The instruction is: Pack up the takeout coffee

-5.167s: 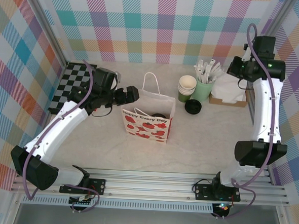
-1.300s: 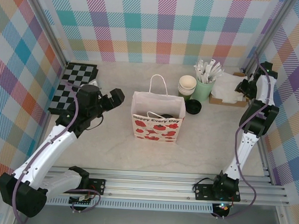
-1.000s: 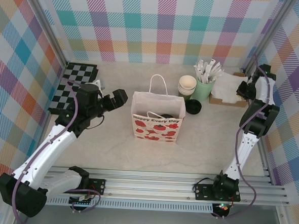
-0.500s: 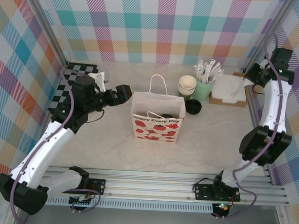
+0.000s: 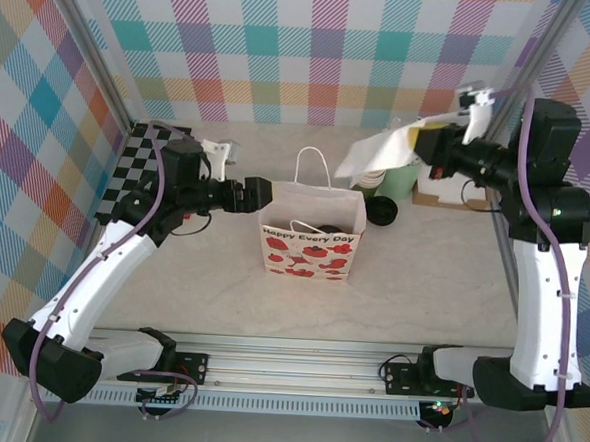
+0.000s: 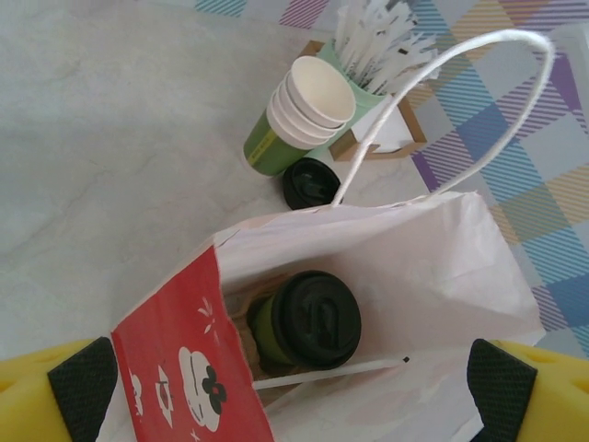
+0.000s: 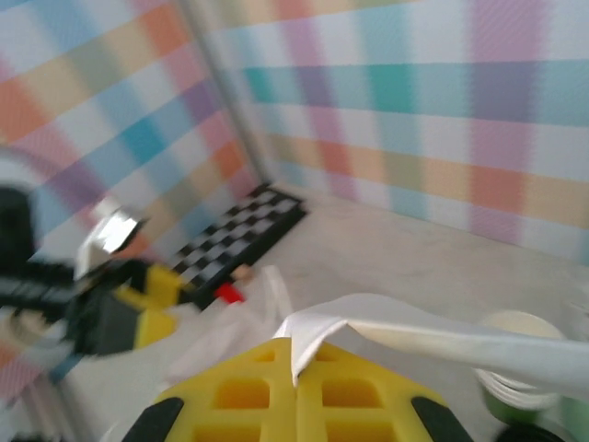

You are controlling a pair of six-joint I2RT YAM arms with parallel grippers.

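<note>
Coffee [image 5: 315, 227], top view: where?
– In the bag [image 5: 310, 252], mid-table, black lid showing through the open mouth. It stands upright, long axis vertical, lid up.

Grippers?
– Left gripper [image 5: 258, 194] sits at the bag's upper left edge, jaws spread wide, holding nothing. Right gripper [image 5: 430, 148] is up high, right of the bag, clamped on a napkin [image 5: 374, 154] that hangs out to its left.

Which is nearer the coffee?
– Left, just beside the bag mouth. From the right gripper the coffee lies down and to the left, well apart. My read: the napkin goes in next, so it has to come in over the mouth and drop beside the lid, not on the bag's rim.

Left wrist?
– It looks at a slant into the bag. The coffee is at the bottom, low centre, with the lid facing the camera. The bag's folded-in white handle [image 6: 331, 371] lies just beside it. Pads [image 6: 83, 382] sit out at the two lower corners, wide apart, with the bag's near edge between them. Cups [image 6: 308, 106] and a spare lid [image 6: 310, 182] stand outside, behind the bag.

Right wrist?
– Blurry. Fingers [image 7: 244, 396] are pressed together, with the napkin pinched between them and trailing off right. The pale shape just left of them is probably the bag.
</note>
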